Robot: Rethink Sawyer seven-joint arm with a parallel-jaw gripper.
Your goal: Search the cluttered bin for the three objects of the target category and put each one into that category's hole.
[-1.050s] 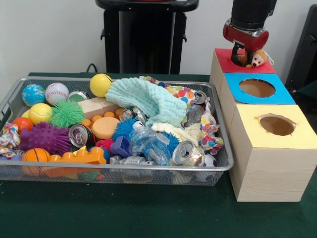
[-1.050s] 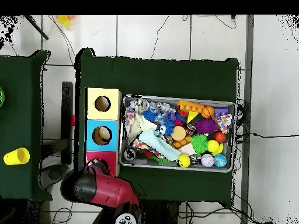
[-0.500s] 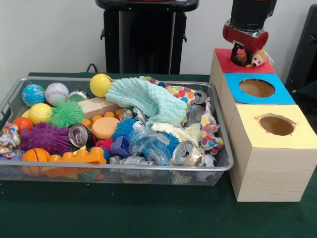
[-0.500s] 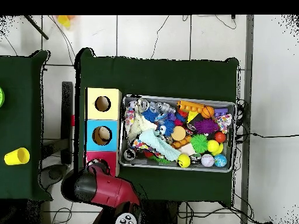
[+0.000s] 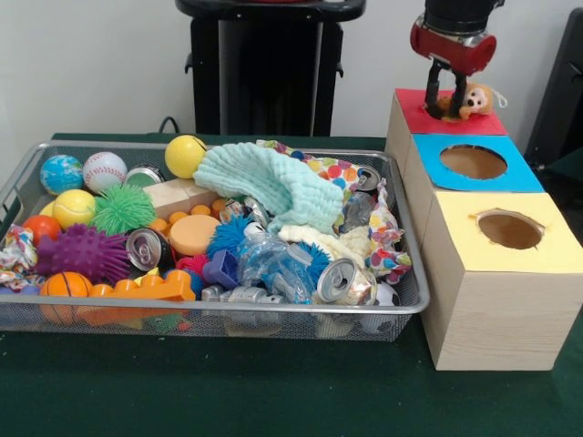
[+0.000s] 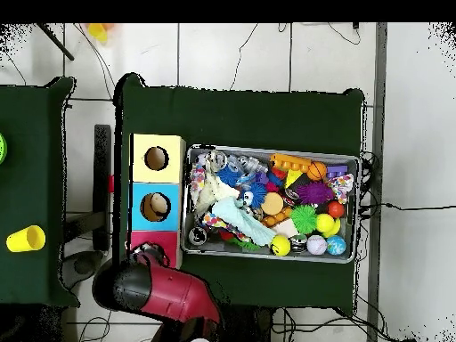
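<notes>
On top of the red box, at about one o'clock in your front view, you have a small plush monkey lying over the red lid. The gripper stands right over it, its two dark fingers spread apart with the toy's body between them; you cannot tell whether the pads still touch the plush. The red wrist sits directly above.

Toward five o'clock from the red box you see the blue box with its round hole, and next in the same row the yellow box, its hole ragged at the rim. All three boxes touch one another in a line.

At nine o'clock from the boxes, just beside them, the wire mesh bin is crowded: a mint-green cloth heaped in the middle, a yellow ball at its far rim, a baseball, a globe ball, a green spiky ball, a purple spiky ball, drink cans, and a crumpled plastic bottle.

From overhead, the red arm covers the corner of the red box at seven o'clock.
</notes>
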